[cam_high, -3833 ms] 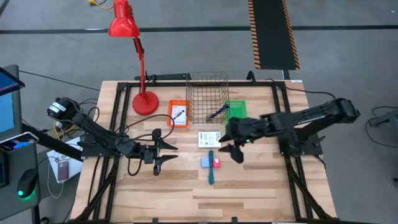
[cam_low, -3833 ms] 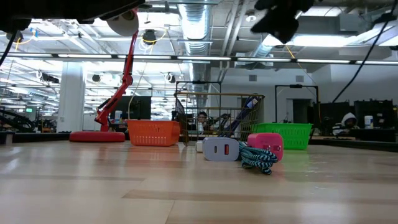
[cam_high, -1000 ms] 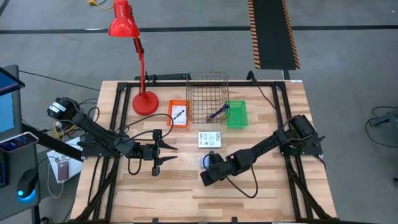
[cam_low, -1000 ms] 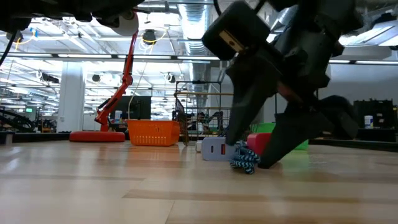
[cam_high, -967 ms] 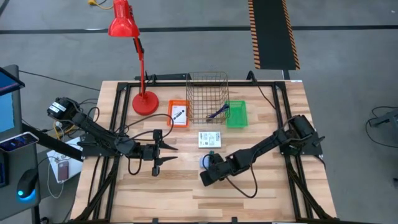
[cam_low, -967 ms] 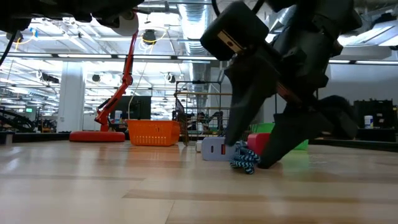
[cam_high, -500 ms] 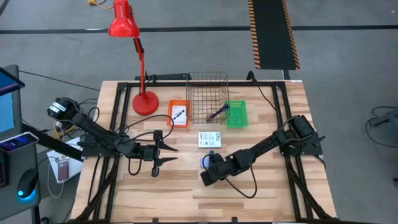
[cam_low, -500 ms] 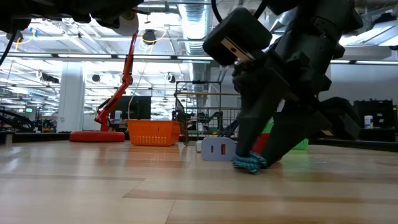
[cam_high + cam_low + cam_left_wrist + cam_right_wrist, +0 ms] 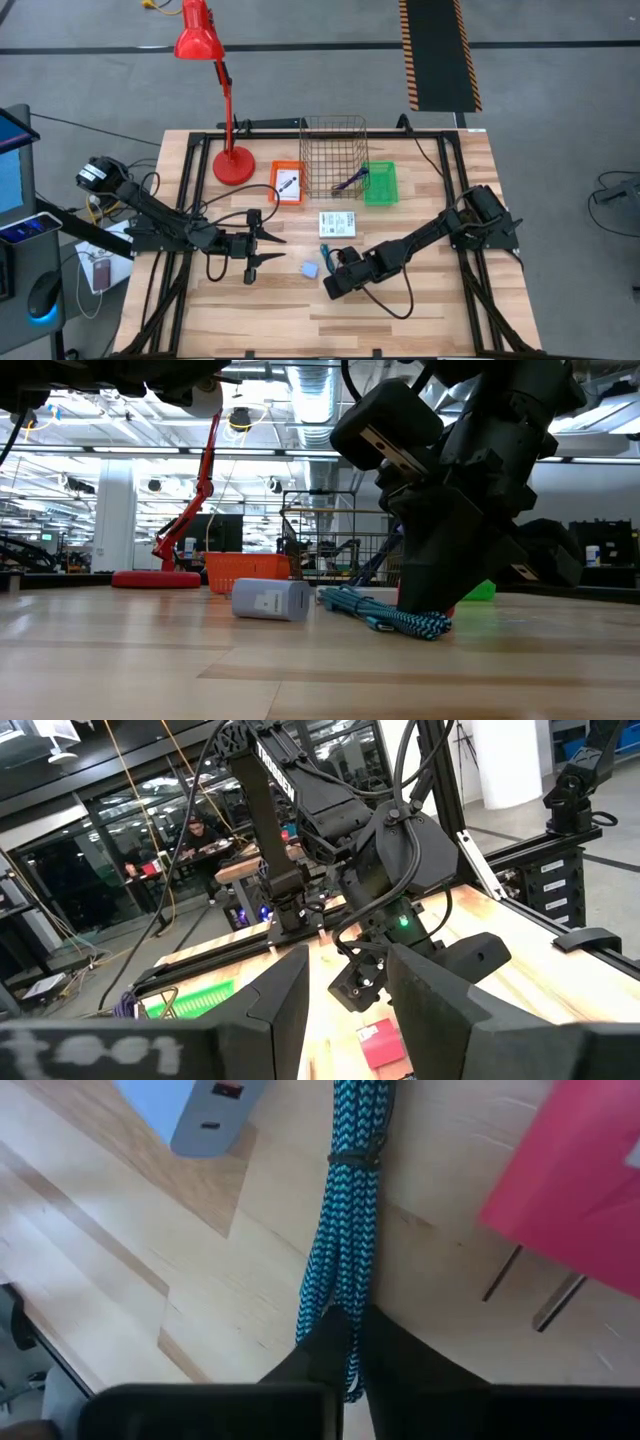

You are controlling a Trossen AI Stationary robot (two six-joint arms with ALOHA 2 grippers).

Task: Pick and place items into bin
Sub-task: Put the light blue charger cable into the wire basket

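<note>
Right gripper (image 9: 330, 283): you have it low at the near middle of the table, and in its wrist view the dark fingers (image 9: 345, 1342) are pressed together on the teal braided cable (image 9: 345, 1230).
Teal braided cable: it lies flat on the wood, running from the clamped end out past the gripper; in the low view it stretches along the boards (image 9: 385, 617) in front of the right arm.
Pink block (image 9: 575, 1180): it sits just beside the cable on the table, with two metal prongs showing at its edge; mostly hidden under the arm from above.
Blue-grey block (image 9: 310, 270): it rests on the table just left of your right gripper, apart from the cable; the low view shows it lying on its side (image 9: 270, 600).
Left gripper (image 9: 262, 247): it waits over the left half of the table, its fingers (image 9: 285, 1005) spread apart and holding nothing.
White card (image 9: 337, 223): it lies flat at the table's middle, farther back than the right gripper.
Orange bin (image 9: 287, 183): it sits far left of centre with a small white item inside.
Wire basket (image 9: 333, 155): it stands at the far middle, between the orange bin and the green bin (image 9: 380, 183); a bundled purple cable leans at its right edge.
Red lamp (image 9: 215, 90): its base stands at the far left of the table.
</note>
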